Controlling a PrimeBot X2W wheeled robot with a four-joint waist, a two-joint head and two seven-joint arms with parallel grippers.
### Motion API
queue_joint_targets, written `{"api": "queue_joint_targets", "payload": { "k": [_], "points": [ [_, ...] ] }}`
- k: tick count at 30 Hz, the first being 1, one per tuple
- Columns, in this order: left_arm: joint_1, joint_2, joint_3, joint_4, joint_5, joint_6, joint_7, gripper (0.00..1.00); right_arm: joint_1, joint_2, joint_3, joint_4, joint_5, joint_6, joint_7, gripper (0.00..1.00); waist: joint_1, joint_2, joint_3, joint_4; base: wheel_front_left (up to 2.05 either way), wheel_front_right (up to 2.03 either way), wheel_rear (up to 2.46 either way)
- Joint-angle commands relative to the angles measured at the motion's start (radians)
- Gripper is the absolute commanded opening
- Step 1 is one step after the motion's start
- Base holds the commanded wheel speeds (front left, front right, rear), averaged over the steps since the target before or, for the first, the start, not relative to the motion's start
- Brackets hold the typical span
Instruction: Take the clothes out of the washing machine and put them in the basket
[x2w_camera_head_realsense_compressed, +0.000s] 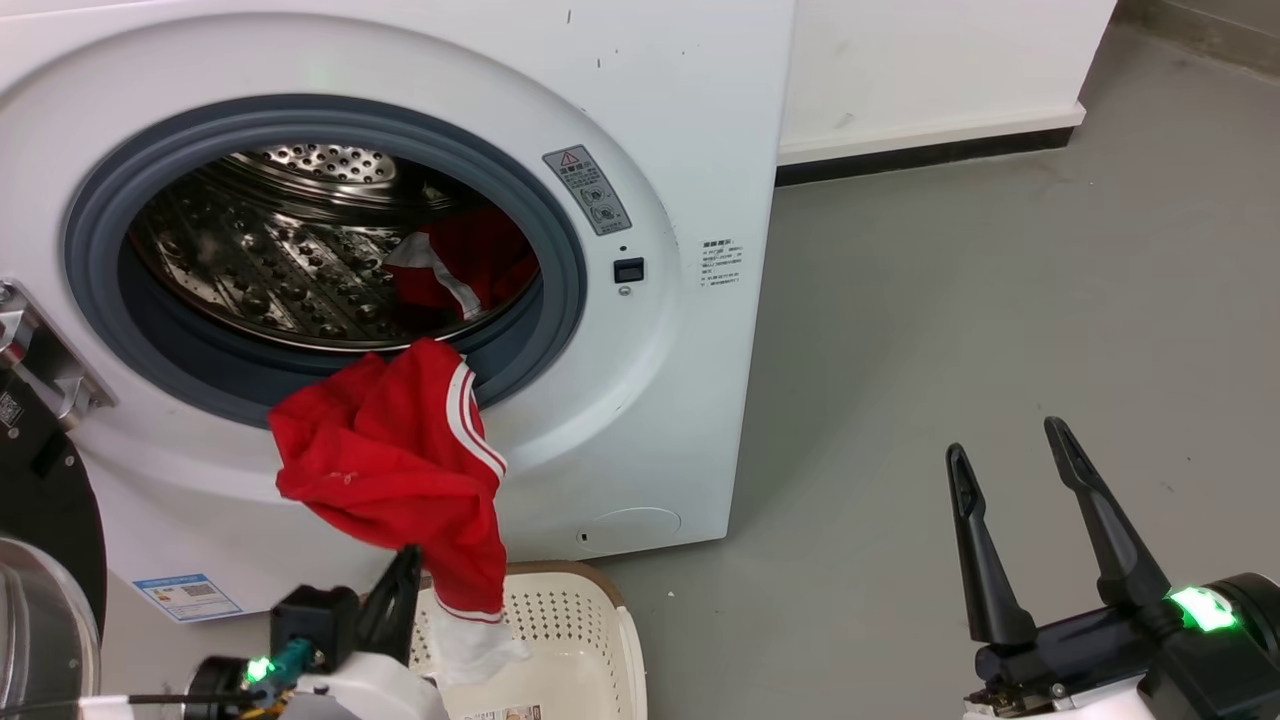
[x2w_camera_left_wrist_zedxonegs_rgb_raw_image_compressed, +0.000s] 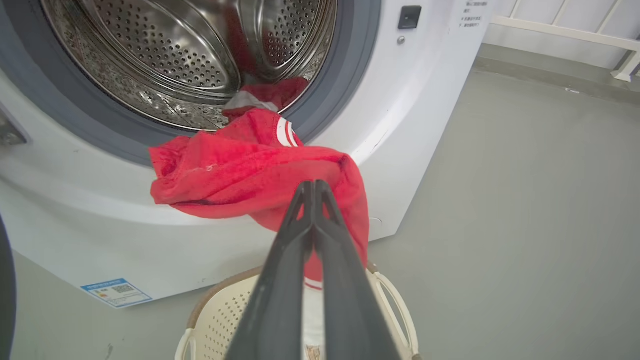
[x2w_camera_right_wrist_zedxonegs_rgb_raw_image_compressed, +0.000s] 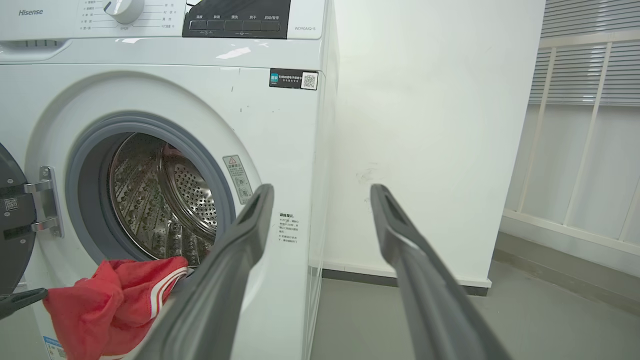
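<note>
Left gripper (x2w_camera_left_wrist_zedxonegs_rgb_raw_image_compressed: 312, 186): long dark fingers pressed together, tips against red garment (x2w_camera_head_realsense_compressed: 390, 460); fabric is pinched. Garment soft, white-striped, draped over the grey gasket (x2w_camera_head_realsense_compressed: 95, 280) lip of washing machine (x2w_camera_head_realsense_compressed: 680, 100), hem hanging into basket (x2w_camera_head_realsense_compressed: 590, 620) of perforated cream plastic. Second red garment (x2w_camera_head_realsense_compressed: 470, 265) inside dimpled steel drum (x2w_camera_head_realsense_compressed: 270, 260). Right gripper (x2w_camera_head_realsense_compressed: 1005, 440): fingers apart above bare grey floor (x2w_camera_head_realsense_compressed: 950, 300), well clear.
</note>
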Motion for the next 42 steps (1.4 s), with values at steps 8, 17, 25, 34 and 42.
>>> {"api": "queue_joint_targets", "payload": {
  "k": [8, 17, 25, 34, 42],
  "points": [
    [0.035, -0.053, -0.025, 0.116, -0.011, -0.041, -0.005, 0.0, 0.001, 0.0, 0.01, 0.0, -0.012, 0.0, -0.002, 1.0, 0.0001, 0.0, 0.022, -0.033, 0.0, 0.0, 0.0],
    [-0.015, -0.118, -0.018, 0.322, -0.009, -0.11, -0.004, 0.0, -0.058, 0.0, 0.023, -0.009, -0.011, 0.0, -0.002, 1.0, 0.0001, 0.0, 0.114, -0.073, 0.0, 0.0, 0.0],
    [-0.081, -0.173, 0.001, 0.537, 0.007, -0.18, -0.004, 0.0, -0.111, 0.0, 0.033, -0.021, -0.002, 0.0, -0.003, 1.0, 0.0001, 0.0, 0.208, -0.109, 0.0, 0.0, 0.0],
    [-0.174, -0.233, -0.009, 0.763, 0.028, -0.25, -0.004, 0.0, -0.163, 0.001, 0.034, -0.032, 0.01, 0.0, -0.002, 1.0, 0.0001, 0.0, 0.297, -0.131, 0.0, 0.0, 0.0],
    [-0.275, -0.266, -0.018, 0.926, 0.024, -0.279, -0.001, 0.0, -0.209, 0.001, 0.035, -0.044, 0.026, 0.0, -0.003, 1.0, 0.0001, 0.0, 0.387, -0.149, 0.0, 0.0, 0.0]
  ]
}}
